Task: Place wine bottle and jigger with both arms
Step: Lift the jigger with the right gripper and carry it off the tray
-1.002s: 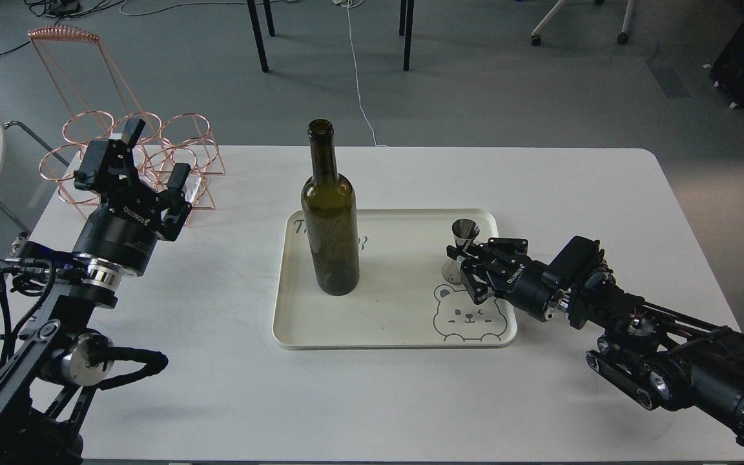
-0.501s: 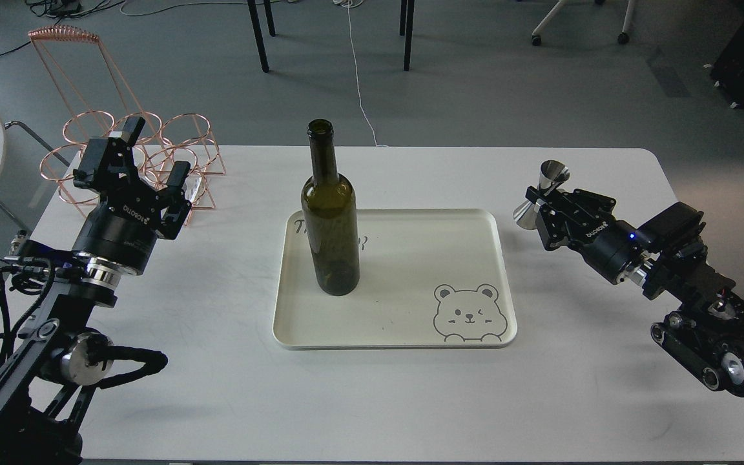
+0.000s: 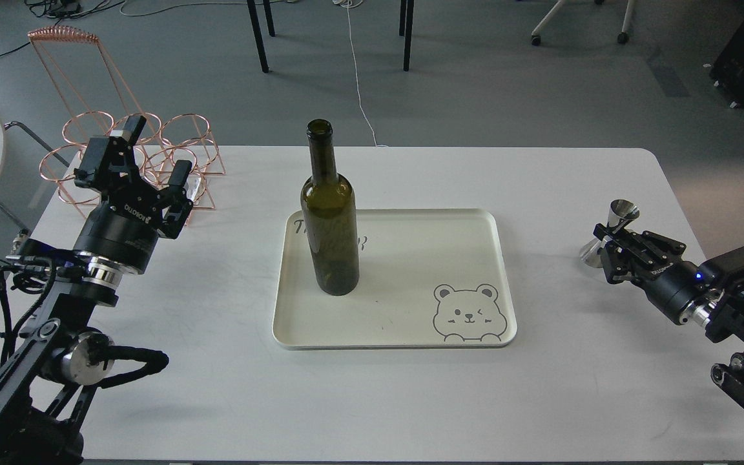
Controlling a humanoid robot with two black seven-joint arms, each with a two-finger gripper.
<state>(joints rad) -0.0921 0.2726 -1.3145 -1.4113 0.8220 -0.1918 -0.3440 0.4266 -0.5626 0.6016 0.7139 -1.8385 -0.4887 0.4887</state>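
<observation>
The wine bottle [image 3: 329,213], dark olive-green and upright, stands on the left part of the cream tray [image 3: 411,323]. My right gripper [image 3: 606,250] is shut on the steel jigger [image 3: 612,231], which is upright over the table right of the tray; I cannot tell whether its base touches the table. My left gripper [image 3: 152,155] is open and empty at the table's far left, in front of the copper rack, well apart from the bottle.
A copper wire bottle rack [image 3: 133,148] stands at the table's back left corner, right behind my left gripper. The white table [image 3: 217,387] has a bear drawing on the tray's front right [image 3: 470,313]. Chair legs and cables lie on the floor beyond.
My right gripper has carried the jigger off the tray, first up and right, then down and further right to the table's right side. The left arm and bottle have not moved.
</observation>
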